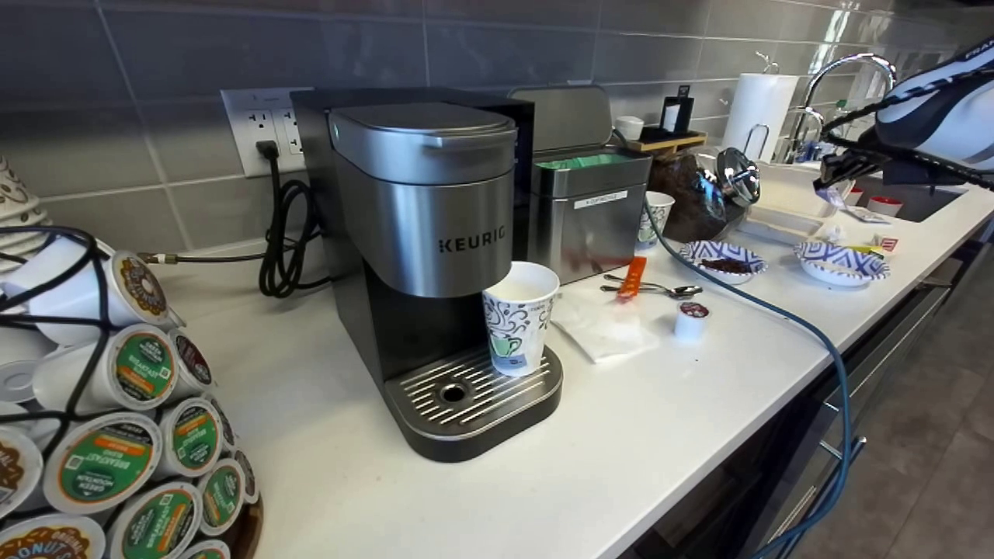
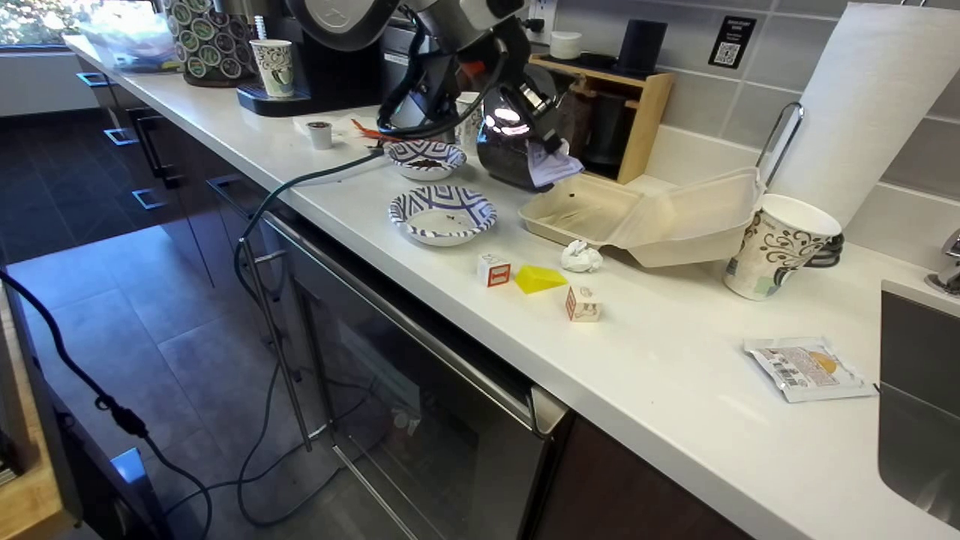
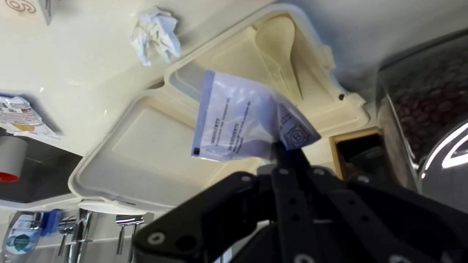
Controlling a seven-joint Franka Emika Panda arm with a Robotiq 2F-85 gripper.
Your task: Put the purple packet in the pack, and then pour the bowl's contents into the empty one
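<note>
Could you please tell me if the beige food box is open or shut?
Open: in the wrist view, the box has its lid swung back, and a spoon shows inside.

Kitchen recorded: coffee maker [image 1: 435, 233], coffee capsules [image 1: 103, 456], sink [image 2: 919, 337] and chrome tap [image 1: 862, 57] were noted, plus a bin [image 1: 594, 233] labelled, apparently, for compost.

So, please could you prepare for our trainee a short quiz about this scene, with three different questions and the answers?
1. What do the fingers hold?
2. True or false: the smaller blue-and-white bowl has dark contents.
3. Choose: inside the open clamshell container, the wrist view shows (A) a coffee pod, (B) a spoon, (C) a toy block.

Key: 1. The purple packet. 2. True. 3. B.
</note>
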